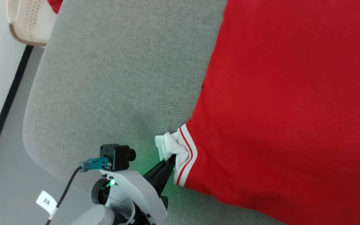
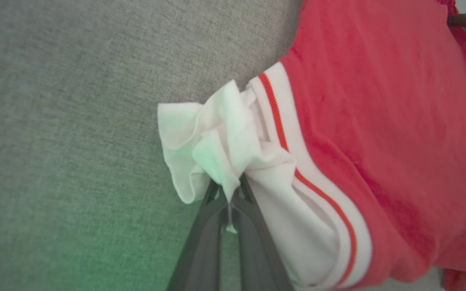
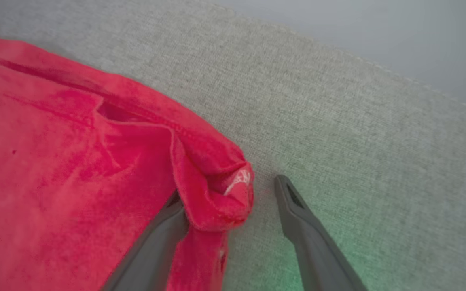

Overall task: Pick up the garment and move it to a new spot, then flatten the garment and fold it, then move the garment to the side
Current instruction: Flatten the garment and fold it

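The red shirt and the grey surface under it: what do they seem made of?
The garment looks like soft matte knit jersey, faintly fuzzy and creasing loosely; cotton or blend, I cannot tell. Its white sleeve bunches in thin folds, with ribbed striped trim. The grey surface looks like coarse woven upholstery cloth, its flecked weave visible.

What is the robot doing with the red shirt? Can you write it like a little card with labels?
Shirt: red jersey, spread on a grey padded surface
Left pincer: shut on the jersey's bunched white sleeve
Right pincer: open, with a folded red corner of the jersey between its fingers
Also there: cream basket with holes, past the far left corner
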{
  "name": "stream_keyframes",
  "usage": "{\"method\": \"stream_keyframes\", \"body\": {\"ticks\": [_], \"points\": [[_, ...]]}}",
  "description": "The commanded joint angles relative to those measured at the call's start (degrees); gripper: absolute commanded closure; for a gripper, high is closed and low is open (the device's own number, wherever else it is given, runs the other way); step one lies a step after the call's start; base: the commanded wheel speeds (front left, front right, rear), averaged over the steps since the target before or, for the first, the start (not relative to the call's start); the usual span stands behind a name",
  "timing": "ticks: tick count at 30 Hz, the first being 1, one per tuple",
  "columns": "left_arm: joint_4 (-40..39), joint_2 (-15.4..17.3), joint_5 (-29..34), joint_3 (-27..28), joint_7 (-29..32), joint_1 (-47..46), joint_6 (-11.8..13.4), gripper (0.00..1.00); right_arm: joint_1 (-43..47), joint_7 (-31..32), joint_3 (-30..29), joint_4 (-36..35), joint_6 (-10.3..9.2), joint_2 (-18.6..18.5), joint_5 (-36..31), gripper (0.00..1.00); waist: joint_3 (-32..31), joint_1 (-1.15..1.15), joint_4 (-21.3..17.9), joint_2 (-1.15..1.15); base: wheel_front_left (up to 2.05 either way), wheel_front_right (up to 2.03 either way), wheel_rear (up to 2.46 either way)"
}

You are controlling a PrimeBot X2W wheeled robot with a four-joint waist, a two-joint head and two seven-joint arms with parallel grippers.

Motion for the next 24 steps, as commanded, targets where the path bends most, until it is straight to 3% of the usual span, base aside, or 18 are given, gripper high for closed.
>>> {"method": "stream_keyframes", "body": {"ticks": [1,2,9,15,24], "points": [[0.78,-0.07,-0.23,-0.07,-0.11,-0.13,-0.10,1.00,2.27,1.87,1.84,2.45,0.02,1.24,0.68,0.67,0.77,0.00,0.99,0.00,0.00,0.00,0.00],[1.09,-0.27,-0.26,-0.16,-0.05,-0.27,-0.27,1.00,1.77,2.67,2.40,3.17,0.03,1.19,0.61,1.00,0.80,0.00,1.12,0.00,0.00,0.00,0.00],[3.01,-1.29,-0.78,-0.27,-0.52,-0.50,-1.46,1.00,-2.20,1.46,2.41,6.57,-0.02,-0.02,-2.17,1.00,-0.01,0.00,1.43,0.00,0.00,0.00,0.00],[3.55,-0.64,-1.19,0.69,-1.30,0.44,-0.93,1.00,-2.41,3.31,2.57,7.43,-0.02,-0.38,0.57,1.00,-1.65,0.00,-0.35,0.00,0.00,0.00,0.00],[2.35,2.37,-1.04,2.66,-2.15,2.27,0.73,1.00,2.59,5.20,5.42,-1.99,-0.01,-1.18,8.79,1.00,-5.81,0.00,-6.46,0.00,0.00,0.00,0.00]]}}
